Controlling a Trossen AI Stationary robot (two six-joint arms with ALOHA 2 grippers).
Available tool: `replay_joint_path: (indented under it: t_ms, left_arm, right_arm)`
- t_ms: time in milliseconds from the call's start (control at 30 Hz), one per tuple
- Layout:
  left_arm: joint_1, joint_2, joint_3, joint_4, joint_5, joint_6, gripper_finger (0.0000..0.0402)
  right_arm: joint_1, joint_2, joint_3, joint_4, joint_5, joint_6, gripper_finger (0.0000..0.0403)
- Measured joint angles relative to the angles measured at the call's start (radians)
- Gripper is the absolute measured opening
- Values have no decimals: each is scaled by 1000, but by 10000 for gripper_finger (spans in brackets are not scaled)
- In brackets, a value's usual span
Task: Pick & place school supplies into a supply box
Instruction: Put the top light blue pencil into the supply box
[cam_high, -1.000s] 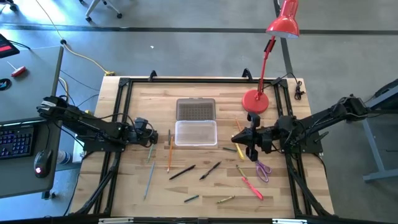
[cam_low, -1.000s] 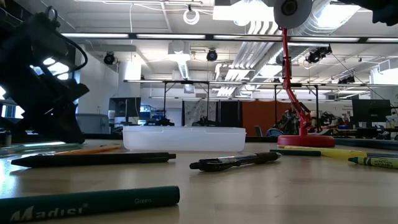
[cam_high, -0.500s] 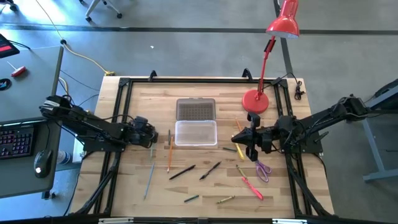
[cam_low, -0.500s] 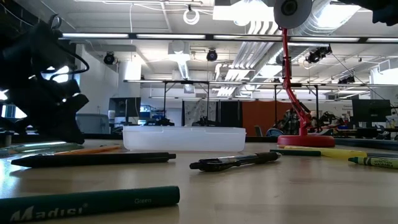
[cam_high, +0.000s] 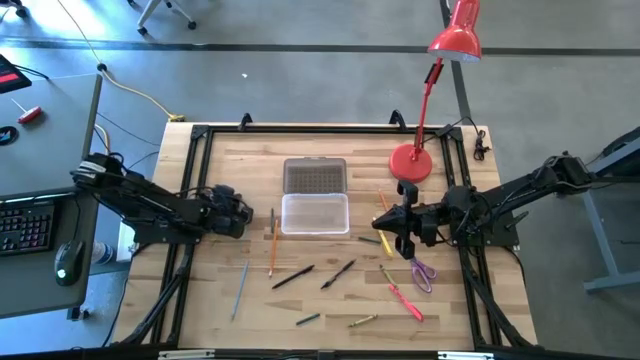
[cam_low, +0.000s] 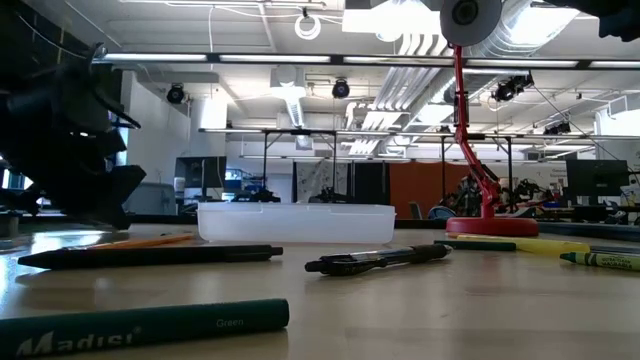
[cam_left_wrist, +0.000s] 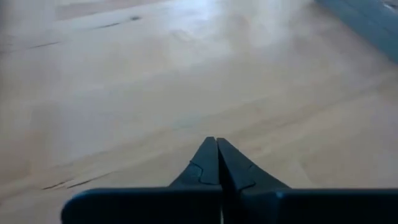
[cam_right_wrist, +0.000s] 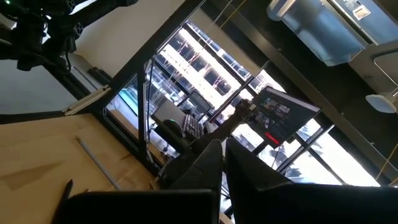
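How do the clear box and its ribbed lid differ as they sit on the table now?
The supply box is pale and translucent; the lid looks darker, greyish and ribbed. The box lies nearer the scattered pens; the lid sits beyond it, toward the table's far edge. In the overhead view, nothing shows inside the box. Both share a rounded rectangular outline and lie side by side.

One camera hangs above, looking straight down on the whole bench (cam_high: 330, 300). Another sits at bench height, looking level across it into the room; both take in the clear box (cam_high: 315, 213) and red lamp (cam_high: 412, 160). The left wrist camera faces bare wood closely; the right looks about level toward the desk and bright windows.
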Motion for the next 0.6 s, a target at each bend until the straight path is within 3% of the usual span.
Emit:
replay_joint_path:
  t_ms: [133, 333, 600]
  left_arm:
    - [90, 48, 2, 25, 15, 7, 38]
    - [213, 122, 2, 213, 46, 150, 90]
    - [244, 103, 2, 258, 58, 197, 110]
  right_arm:
    - [0, 0, 0, 0, 0, 0, 0]
    - [0, 0, 0, -2, -2, -1, 0]
    - [0, 0, 0, -16, -3, -2, 0]
